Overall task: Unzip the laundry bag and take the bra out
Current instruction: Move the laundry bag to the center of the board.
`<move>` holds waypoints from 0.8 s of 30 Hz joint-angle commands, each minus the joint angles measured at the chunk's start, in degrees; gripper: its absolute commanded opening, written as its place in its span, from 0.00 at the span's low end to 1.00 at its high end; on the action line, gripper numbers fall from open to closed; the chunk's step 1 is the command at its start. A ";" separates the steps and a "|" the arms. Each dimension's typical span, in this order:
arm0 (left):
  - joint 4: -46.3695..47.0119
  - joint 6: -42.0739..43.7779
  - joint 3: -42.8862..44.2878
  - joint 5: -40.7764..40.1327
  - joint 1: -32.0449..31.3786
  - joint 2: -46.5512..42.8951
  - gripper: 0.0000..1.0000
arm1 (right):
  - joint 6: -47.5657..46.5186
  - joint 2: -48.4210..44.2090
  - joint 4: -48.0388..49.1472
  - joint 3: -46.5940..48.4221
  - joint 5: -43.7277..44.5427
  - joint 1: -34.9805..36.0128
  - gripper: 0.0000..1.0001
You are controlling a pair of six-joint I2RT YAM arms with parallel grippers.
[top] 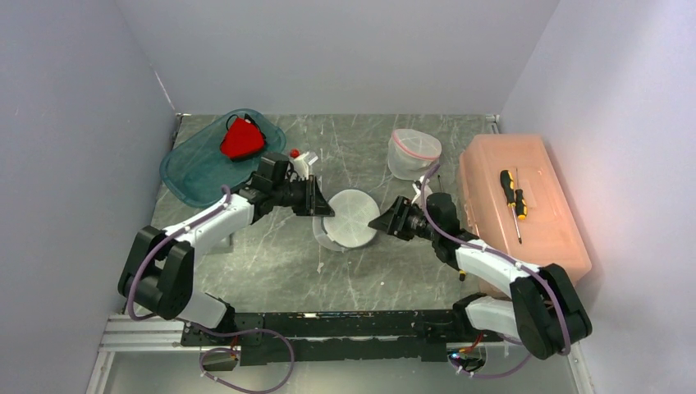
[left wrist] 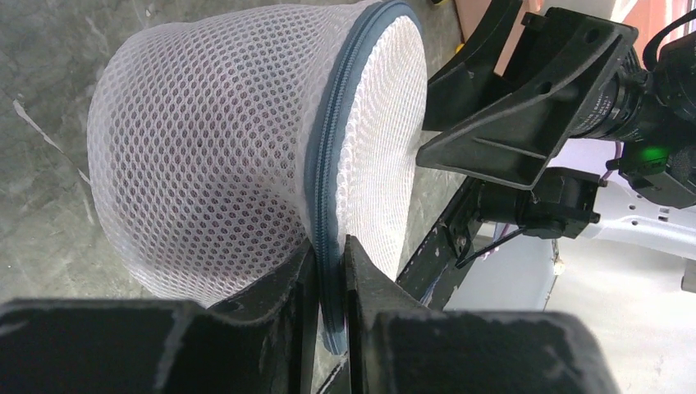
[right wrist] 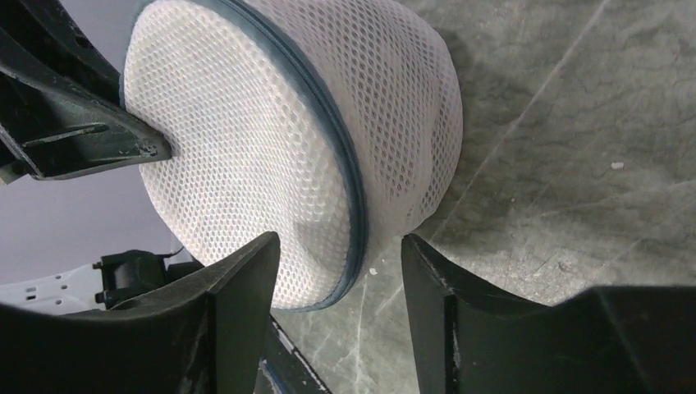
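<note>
One white mesh laundry bag [top: 351, 217] sits directly between both sets of fingertips. The left gripper [left wrist: 331, 275] is clenched on the bag's single grey zipper [left wrist: 327, 164] seam. The right gripper [right wrist: 341, 263] stands parted, with the zipper rim between its two jaws.

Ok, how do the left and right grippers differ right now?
The left gripper is pinched shut on the zipper seam of the laundry bag; the right gripper stands open, fingers either side of that seam. The left reaches from the bag's left, the right from its right. Both work the same bag.
</note>
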 commanded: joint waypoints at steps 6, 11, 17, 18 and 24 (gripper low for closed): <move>3.48 -1.91 -0.28 -1.77 0.10 -1.47 0.48 | 4.57 2.16 9.21 0.60 -3.10 -0.20 0.23; 2.54 -6.80 -4.20 -5.75 0.07 -8.52 0.94 | 9.17 0.29 12.48 -1.45 -2.42 -0.09 0.00; 1.61 -19.74 -11.95 -12.00 0.00 -19.23 0.94 | 11.82 -0.77 14.26 -2.75 -1.48 -0.19 0.00; 2.22 -22.04 -13.29 -12.14 0.00 -20.51 0.94 | 12.17 -0.41 14.72 -2.80 -1.63 -0.20 0.00; 11.01 -32.63 -20.74 -10.08 0.00 -23.17 0.94 | 12.69 2.04 18.16 -3.29 -3.60 -0.49 0.00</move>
